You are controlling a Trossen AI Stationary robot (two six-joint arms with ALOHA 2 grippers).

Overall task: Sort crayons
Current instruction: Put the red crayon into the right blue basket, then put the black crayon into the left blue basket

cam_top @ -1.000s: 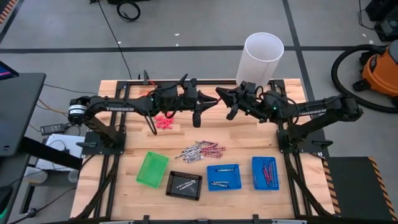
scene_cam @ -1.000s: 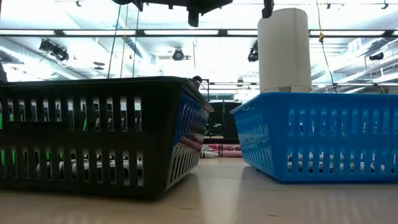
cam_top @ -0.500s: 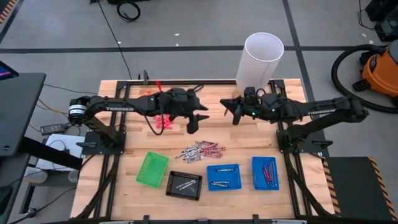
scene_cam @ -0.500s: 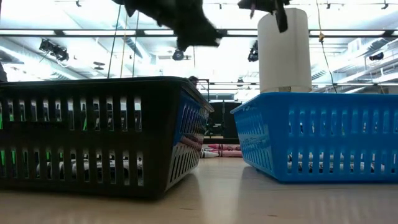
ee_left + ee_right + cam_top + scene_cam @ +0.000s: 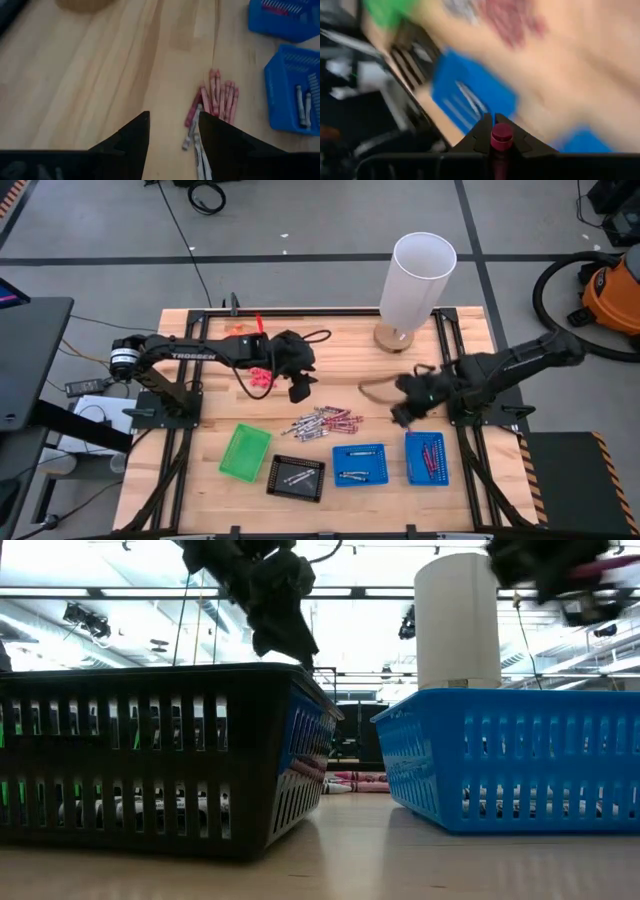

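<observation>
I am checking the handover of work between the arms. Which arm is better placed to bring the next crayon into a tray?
Probably the right. The right gripper is shut on a maroon crayon and hangs close to the blue tray. The left gripper is open and empty above the loose pile.

You are getting even, bright light across the wooden table (image 5: 330, 395) in the high view, with soft shadows. In the low view, ceiling lights at twelve o'clock are glaring and turning the black basket (image 5: 150, 755) into a backlit silhouette. The right gripper (image 5: 400, 412) is smearing with motion blur, and the whole right wrist view is streaking.
</observation>
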